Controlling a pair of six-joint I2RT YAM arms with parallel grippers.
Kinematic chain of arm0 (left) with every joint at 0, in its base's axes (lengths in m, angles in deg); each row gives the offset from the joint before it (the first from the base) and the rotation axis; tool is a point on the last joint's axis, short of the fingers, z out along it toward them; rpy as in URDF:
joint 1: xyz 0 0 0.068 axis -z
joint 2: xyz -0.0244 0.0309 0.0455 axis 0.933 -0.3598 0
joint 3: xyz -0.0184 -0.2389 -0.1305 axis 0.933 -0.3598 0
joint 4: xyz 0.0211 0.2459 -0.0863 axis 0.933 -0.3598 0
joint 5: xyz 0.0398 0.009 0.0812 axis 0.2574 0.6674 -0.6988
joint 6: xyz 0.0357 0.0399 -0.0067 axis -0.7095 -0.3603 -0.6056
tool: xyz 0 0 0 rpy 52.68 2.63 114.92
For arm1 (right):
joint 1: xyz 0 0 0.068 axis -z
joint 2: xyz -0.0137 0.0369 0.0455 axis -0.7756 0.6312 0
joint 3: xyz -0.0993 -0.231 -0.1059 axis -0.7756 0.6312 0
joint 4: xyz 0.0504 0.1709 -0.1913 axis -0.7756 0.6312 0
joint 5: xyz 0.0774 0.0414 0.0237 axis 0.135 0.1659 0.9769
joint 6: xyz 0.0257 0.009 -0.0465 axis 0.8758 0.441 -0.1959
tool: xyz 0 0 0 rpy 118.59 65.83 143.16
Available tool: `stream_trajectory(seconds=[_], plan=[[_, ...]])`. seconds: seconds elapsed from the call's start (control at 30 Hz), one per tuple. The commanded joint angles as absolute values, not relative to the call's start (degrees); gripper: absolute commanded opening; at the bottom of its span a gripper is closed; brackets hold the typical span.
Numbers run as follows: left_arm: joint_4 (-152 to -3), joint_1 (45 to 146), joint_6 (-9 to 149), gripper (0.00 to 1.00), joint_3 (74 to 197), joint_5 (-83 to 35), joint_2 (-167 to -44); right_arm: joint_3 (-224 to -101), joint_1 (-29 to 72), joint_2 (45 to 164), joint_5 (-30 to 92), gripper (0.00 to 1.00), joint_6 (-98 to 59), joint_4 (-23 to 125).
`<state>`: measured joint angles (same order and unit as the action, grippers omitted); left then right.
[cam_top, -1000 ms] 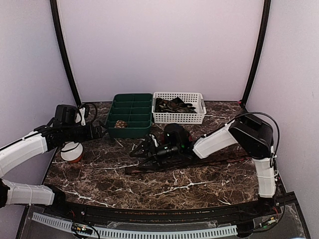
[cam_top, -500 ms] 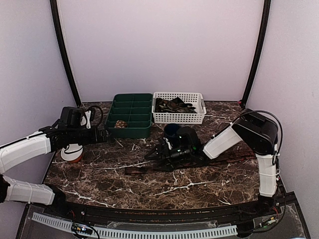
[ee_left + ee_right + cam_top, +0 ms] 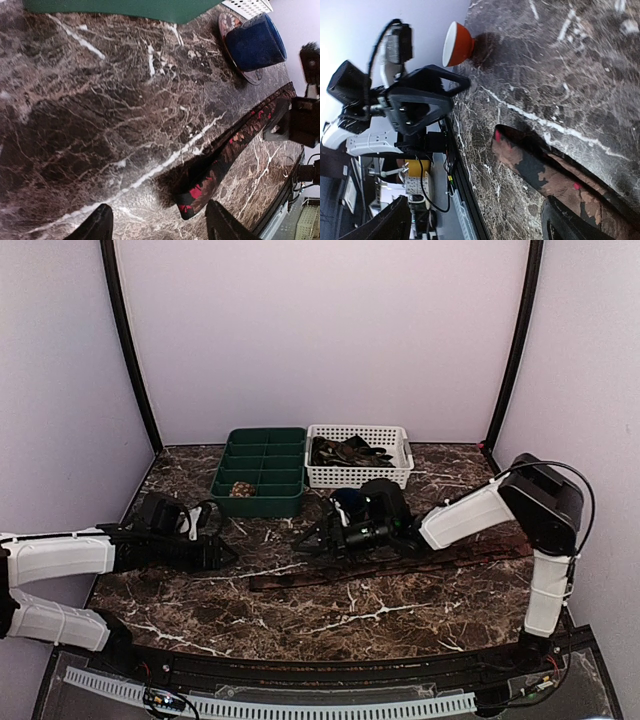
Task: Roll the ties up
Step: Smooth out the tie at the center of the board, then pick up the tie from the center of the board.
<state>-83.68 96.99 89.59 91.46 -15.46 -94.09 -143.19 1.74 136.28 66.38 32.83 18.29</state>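
One tie (image 3: 400,562) lies flat and unrolled across the table; it is dark with brown and red patches. Its narrow end (image 3: 200,189) lies just ahead of my left gripper (image 3: 159,229), whose fingers (image 3: 97,227) stand apart with nothing between them. My right gripper (image 3: 308,540) hovers over the same end (image 3: 520,155), open, one finger (image 3: 572,222) above the fabric. A small brownish rolled tie (image 3: 241,489) sits in the green tray (image 3: 262,440). More ties (image 3: 348,451) are heaped in the white basket (image 3: 390,478).
A blue mug (image 3: 255,46) on a round coaster stands just behind the right gripper. An orange bowl (image 3: 457,44) sits at the far left, beyond the left arm (image 3: 70,555). The table's front edge (image 3: 330,665) runs close below the tie.
My left arm has swung down and right to the tie's narrow end, its jaws narrowing a little. My right gripper has drawn back to the right along the tie.
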Motion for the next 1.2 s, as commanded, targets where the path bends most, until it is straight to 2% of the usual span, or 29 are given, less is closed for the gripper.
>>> stream_trajectory(seconds=[0.0,0.23,0.43,0.6,0.83,1.17], plan=[[-77.85,99.13,93.84,0.62,87.27,-11.03,-94.94,-142.37,1.61,129.66,62.24,0.80,19.24,29.27],[-69.45,103.78,98.10,0.52,84.89,-10.95,-99.84,-142.88,1.82,128.65,57.02,0.34,9.05,40.52],[-62.62,107.04,100.38,0.44,84.76,-10.22,-105.15,-145.13,1.51,131.23,56.84,0.15,5.97,43.28],[-60.37,108.23,101.61,0.34,84.88,-10.38,-107.67,-147.06,1.23,135.48,57.18,0.11,4.90,44.07],[-63.94,108.21,101.51,0.01,84.94,-12.94,-104.16,-149.08,0.41,139.41,55.71,0.10,4.52,44.85],[-76.39,108.13,99.61,0.00,87.31,-14.55,-95.99,-154.41,-4.24,144.34,54.46,0.10,7.47,44.79]])
